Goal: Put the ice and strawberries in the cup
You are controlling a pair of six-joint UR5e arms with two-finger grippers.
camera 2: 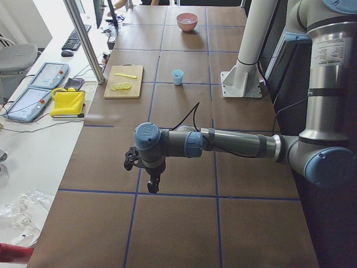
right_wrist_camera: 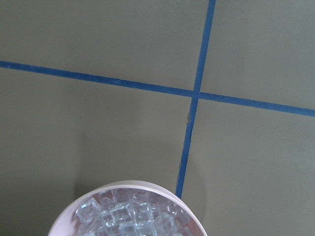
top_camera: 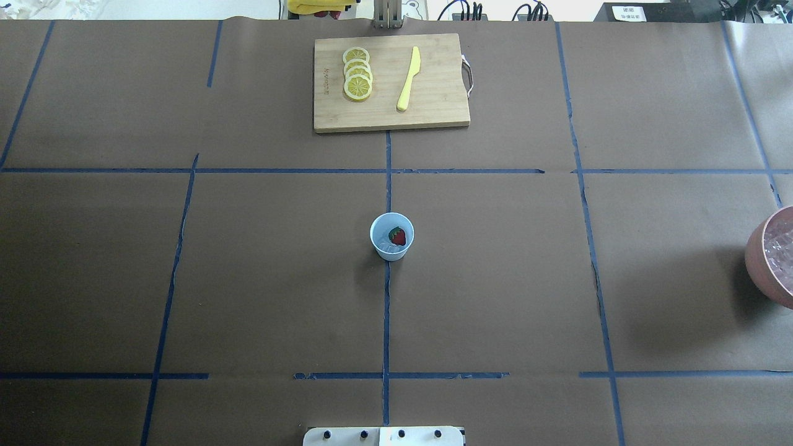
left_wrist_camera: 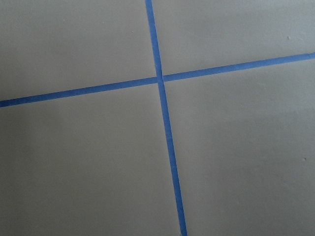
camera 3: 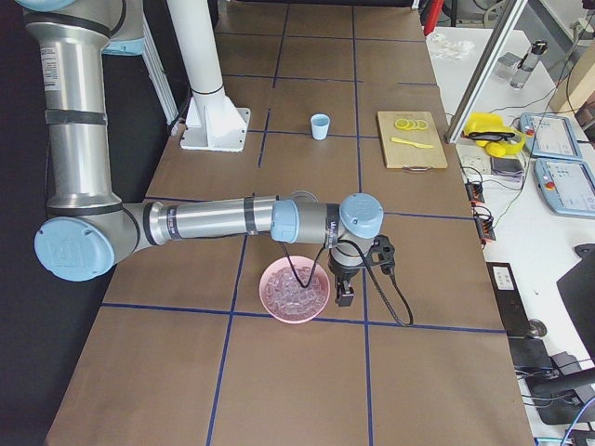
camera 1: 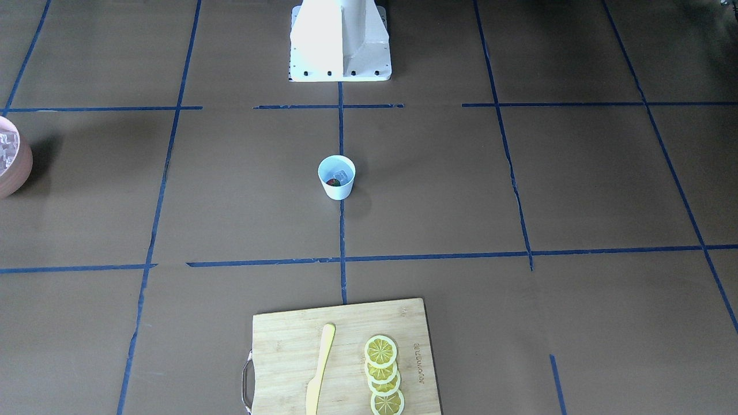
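The light blue cup (top_camera: 391, 236) stands upright at the table's middle, also in the front view (camera 1: 337, 177). Inside it lie a red strawberry (top_camera: 398, 236) and a clear ice cube (camera 1: 340, 174). More ice cubes (right_wrist_camera: 133, 216) fill the pink bowl (top_camera: 759, 263) at the table's right end. My left gripper (camera 2: 152, 188) hangs over bare table far from the cup, seen only in the left side view; I cannot tell if it is open. My right gripper (camera 3: 344, 297) hangs beside the bowl's rim (camera 3: 264, 283), seen only in the right side view; I cannot tell its state.
A wooden cutting board (top_camera: 433, 118) at the table's far edge carries several lemon slices (top_camera: 357, 73) and a yellow knife (top_camera: 409, 79). The robot's white base (camera 1: 340, 40) stands at the near edge. Blue tape lines mark the brown table.
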